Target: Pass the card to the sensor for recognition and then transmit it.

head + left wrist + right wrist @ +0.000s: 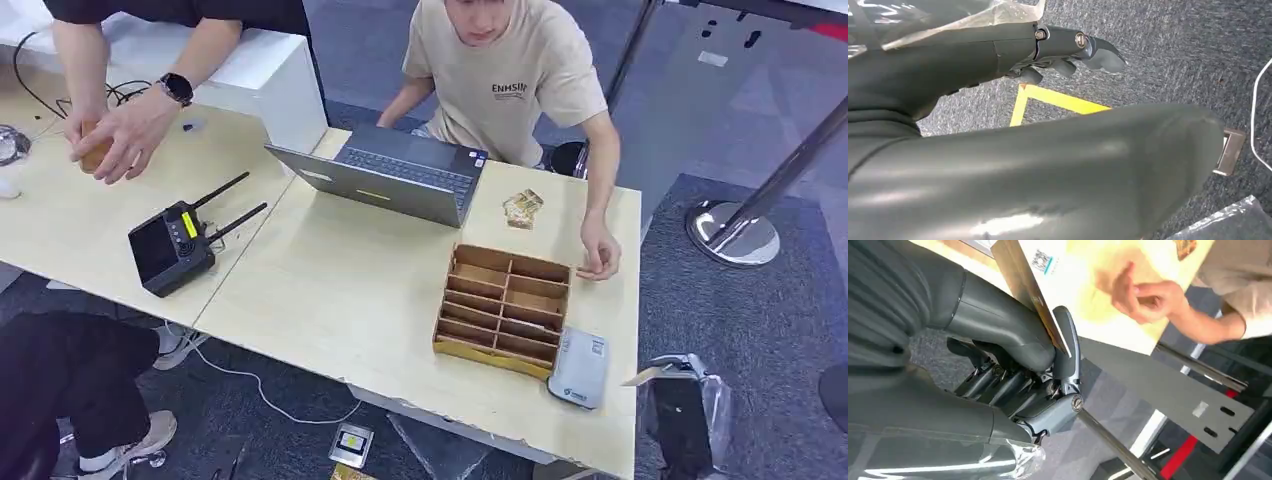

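**Card pinched in the right hand, just off the table's right edge**

While I am scanning the head view from the left, I am seeing a person's hands [118, 130] working over a small brown object at the far left of the table [330, 290]. A black controller [172, 245] with two antennas is lying next to them, and an open laptop [395, 180] is sitting further right, toward the far edge. A second person in a beige shirt [510, 75] is sitting behind the table, resting a hand [598, 255] on it just beside the far right corner of a wooden tray [505, 305] with many compartments. A small stack of cards [522, 208] is lying between the laptop and that hand. A grey sensor [578, 368] is lying flat, touching the tray's near right corner.

My left hand [1068, 55] is hanging over grey carpet and a yellow floor marking [1058, 100]; its fingers are spread open and gripping nothing.

My right hand [1048, 370] is sitting just off the table's right edge, near the sensor, and it is pinching the card [1030, 295] between the thumb and a finger. In the head view the card [645, 376] is sticking out of the hand toward the sensor, not touching it.
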`<action>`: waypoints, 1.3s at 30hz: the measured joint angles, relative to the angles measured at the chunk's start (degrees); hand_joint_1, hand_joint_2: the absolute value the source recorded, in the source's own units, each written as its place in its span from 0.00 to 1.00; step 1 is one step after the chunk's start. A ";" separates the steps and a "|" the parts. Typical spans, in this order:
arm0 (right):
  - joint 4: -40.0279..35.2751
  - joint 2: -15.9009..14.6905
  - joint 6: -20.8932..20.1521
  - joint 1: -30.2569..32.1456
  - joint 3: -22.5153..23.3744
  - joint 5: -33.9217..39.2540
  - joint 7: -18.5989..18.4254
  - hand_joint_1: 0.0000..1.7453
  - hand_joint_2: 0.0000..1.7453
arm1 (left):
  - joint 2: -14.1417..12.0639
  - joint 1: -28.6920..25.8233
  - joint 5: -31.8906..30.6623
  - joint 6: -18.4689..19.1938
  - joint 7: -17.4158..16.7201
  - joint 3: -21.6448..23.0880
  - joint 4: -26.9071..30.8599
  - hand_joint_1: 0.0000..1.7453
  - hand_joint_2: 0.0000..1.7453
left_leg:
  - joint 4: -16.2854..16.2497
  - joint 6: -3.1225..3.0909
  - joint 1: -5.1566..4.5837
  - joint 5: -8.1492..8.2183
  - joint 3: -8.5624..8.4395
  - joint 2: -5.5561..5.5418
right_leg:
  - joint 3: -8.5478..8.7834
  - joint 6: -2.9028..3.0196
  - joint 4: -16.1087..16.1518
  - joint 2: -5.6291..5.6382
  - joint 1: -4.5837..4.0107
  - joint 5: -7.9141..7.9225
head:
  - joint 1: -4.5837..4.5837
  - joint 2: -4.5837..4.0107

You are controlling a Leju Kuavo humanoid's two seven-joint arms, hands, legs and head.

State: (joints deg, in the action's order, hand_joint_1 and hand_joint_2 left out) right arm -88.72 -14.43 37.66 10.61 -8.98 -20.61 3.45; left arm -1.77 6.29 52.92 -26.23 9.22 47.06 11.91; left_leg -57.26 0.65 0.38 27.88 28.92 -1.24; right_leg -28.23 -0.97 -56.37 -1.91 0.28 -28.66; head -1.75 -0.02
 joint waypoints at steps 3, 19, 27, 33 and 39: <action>0.77 -0.04 0.00 -0.38 -0.99 -0.04 0.02 1.00 1.00 | 0.07 0.02 -0.02 0.00 0.42 0.00 0.00 0.00 0.00 | 0.00 0.00 0.00 0.00 -0.01 0.00 | 0.00 0.00 0.00 0.00 0.00 0.00 | -0.02 0.00; 9.14 0.00 1.57 -5.27 -7.63 -4.93 -1.79 1.00 1.00 | 0.57 0.35 -0.85 0.04 -0.20 -0.24 0.00 0.00 0.00 | 0.00 0.00 0.01 0.00 -0.01 0.02 | 0.00 0.00 0.00 0.02 0.00 0.00 | 0.00 0.00; 17.66 1.11 1.70 -7.66 -9.88 -22.11 -6.21 1.00 1.00 | 0.72 1.04 -1.99 0.35 -1.75 -0.20 0.02 0.00 0.00 | 0.00 0.00 0.00 0.00 0.01 0.01 | -0.02 0.00 0.00 0.02 0.00 0.00 | -0.02 0.00; 21.05 1.33 1.86 -9.01 -10.89 -26.47 -8.88 1.00 1.00 | 0.83 1.44 -2.34 0.44 -1.84 -0.17 0.02 0.00 0.00 | 0.00 0.00 0.00 0.00 0.00 0.01 | -0.01 0.00 0.00 0.02 0.00 0.00 | 0.00 0.00; 22.84 1.40 1.95 -9.03 -11.10 -26.84 -8.77 1.00 1.00 | 0.87 1.52 -2.05 0.44 -1.84 -0.17 0.02 0.00 0.00 | 0.00 0.00 0.00 0.00 -0.01 0.03 | 0.00 0.00 0.00 0.03 0.00 0.00 | 0.00 0.00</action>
State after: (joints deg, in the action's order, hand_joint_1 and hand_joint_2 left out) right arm -65.88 -13.03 39.60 1.58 -20.08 -47.45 -5.31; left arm -0.90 7.81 50.86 -25.79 7.39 46.88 11.93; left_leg -57.27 0.65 0.38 27.88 28.91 -1.21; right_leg -28.23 -0.97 -56.38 -1.88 0.28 -28.66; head -1.75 -0.02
